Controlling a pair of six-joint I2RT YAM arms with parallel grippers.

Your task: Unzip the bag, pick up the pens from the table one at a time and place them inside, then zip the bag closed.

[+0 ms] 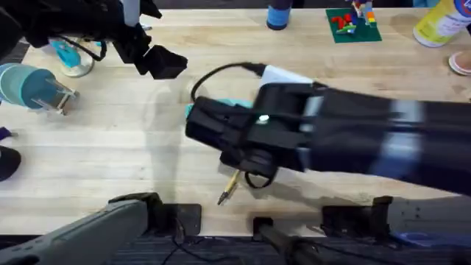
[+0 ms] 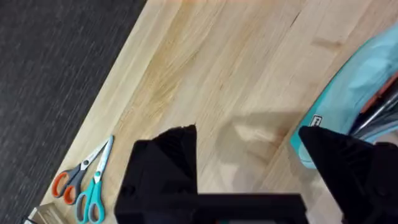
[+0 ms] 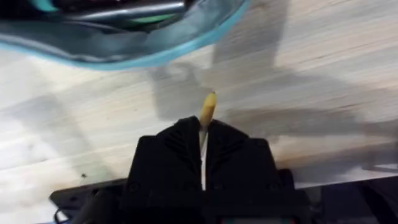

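My left hand (image 2: 249,155) hangs with its fingers (image 2: 165,168) spread apart and nothing between them, above bare tabletop (image 2: 236,68). Off to one side of it, near the tabletop's edge, lie two pairs of scissors, one orange-handled (image 2: 71,180) and one teal-handled (image 2: 94,190). On the other side of that hand, just beside one fingertip, is the end of the light blue bag (image 2: 354,93), its mouth open with a silver-grey pen (image 2: 380,112) lying inside.

In the overhead view my right arm (image 1: 368,136) reaches across the middle and covers most of the bag (image 1: 193,109), so just a sliver of blue peeks out past it. My right hand (image 3: 203,134) is clamped on the tan wooden pen (image 3: 207,107), which sticks out past my fingertips with its tan end pointing toward the bag's open rim (image 3: 155,53) just ahead. From above, the pen's lower end (image 1: 228,188) pokes out under that hand, its dark tip pointing toward my bases.
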